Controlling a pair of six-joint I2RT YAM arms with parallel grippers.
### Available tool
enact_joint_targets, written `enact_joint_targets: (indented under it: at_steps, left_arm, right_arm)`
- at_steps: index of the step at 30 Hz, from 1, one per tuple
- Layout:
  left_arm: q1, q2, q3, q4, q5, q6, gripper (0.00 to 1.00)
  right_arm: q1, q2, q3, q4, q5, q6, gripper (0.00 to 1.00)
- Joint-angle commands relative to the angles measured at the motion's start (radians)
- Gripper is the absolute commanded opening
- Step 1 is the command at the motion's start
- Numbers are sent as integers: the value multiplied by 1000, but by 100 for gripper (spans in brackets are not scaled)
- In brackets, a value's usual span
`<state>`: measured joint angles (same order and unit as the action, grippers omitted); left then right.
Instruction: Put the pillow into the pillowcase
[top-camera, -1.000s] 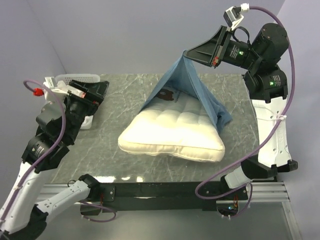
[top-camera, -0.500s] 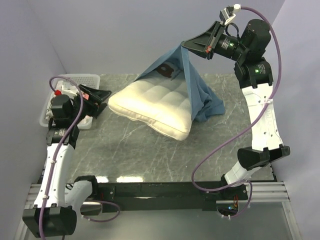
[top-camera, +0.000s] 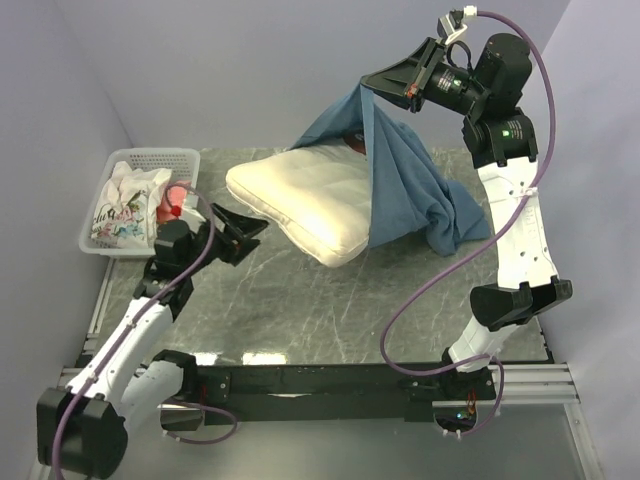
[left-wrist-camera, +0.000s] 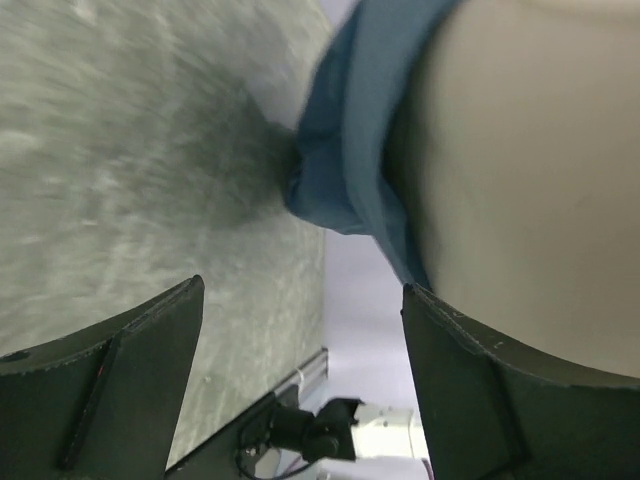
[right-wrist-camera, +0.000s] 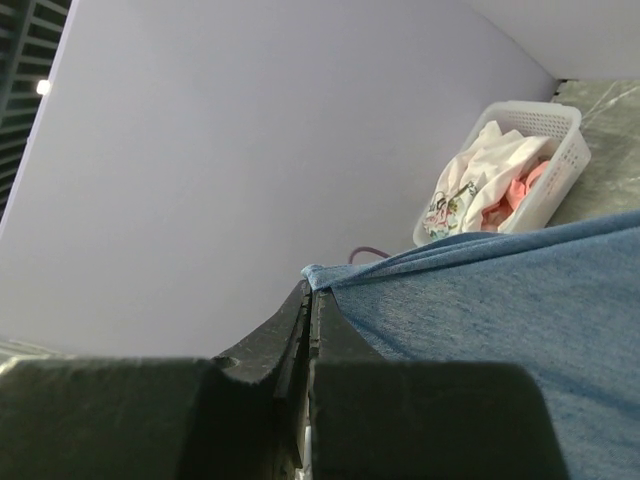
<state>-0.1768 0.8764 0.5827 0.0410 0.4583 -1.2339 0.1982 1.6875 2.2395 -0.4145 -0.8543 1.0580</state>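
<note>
Pillow (top-camera: 310, 200) hangs above the table, right end under the pillowcase (top-camera: 400, 190) — right gripper (top-camera: 372, 85) clamped on the case's edge, lifting it. Left gripper (top-camera: 258, 225) fingers apart, empty — beside the near-left corner.

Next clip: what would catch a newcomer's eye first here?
The blue pillowcase hangs like a tent from the right end effector, held high at the back. Beneath it the cream pillow sticks out half covered, with the open left end effector just beside it.
</note>
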Motion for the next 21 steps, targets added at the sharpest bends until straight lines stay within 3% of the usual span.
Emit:
enact_joint_targets:
  at_steps: [1, 7, 14, 21]
  left_arm:
    - [-125, 56, -26, 243, -87, -58, 84]
    - [-220, 163, -11, 420, -141, -117, 84]
    - [-260, 279, 104, 470, -188, -151, 82]
    - [-378, 433, 181, 421, -263, -157, 66]
  right_arm:
    - [-5, -60, 51, 129, 11, 7, 0]
    - [-5, -100, -7, 135, 4, -3, 0]
    - [-5, -175, -142, 166, 0, -18, 0]
    - [-5, -164, -123, 178, -5, 0, 0]
